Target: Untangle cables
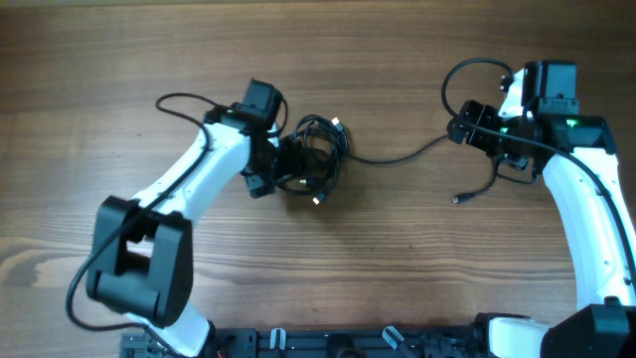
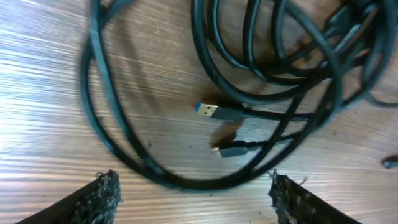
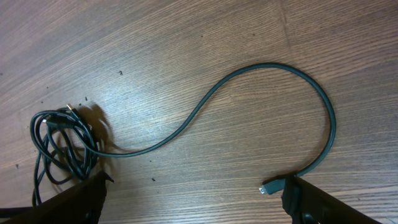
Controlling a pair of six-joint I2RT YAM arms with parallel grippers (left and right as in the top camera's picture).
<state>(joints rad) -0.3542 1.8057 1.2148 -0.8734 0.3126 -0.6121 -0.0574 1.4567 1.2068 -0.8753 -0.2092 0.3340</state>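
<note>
The cables (image 1: 313,159) lie mostly as a tangled black bundle a little left of the middle of the wooden surface (image 1: 397,259). One loose strand (image 1: 397,156) leaves the bundle on its right side and runs right toward the right arm (image 1: 581,209). In the right wrist view it rises in a wide arc, bends round and ends in a small plug (image 3: 268,186) lying flat on the wood.

The left arm (image 1: 189,184) reaches in from the left. The left fingers (image 2: 99,196) stand wide apart at the left edge of the bundle, holding nothing. In the left wrist view an outer loop (image 2: 99,118) of the bundle sweeps down and crosses the gap between the two fingertips, raised above the surface. Whether it touches either finger I cannot tell. Inside that loop lie a USB-A plug (image 2: 211,111) with a blue insert and, just beside it, a smaller plug (image 2: 227,150), both free on the wood.

The right fingers (image 3: 311,202) are wide apart too and grip nothing. The strand's small plug rests on the wood, well below the fingers, while the bundle sits well off to the left of them.
</note>
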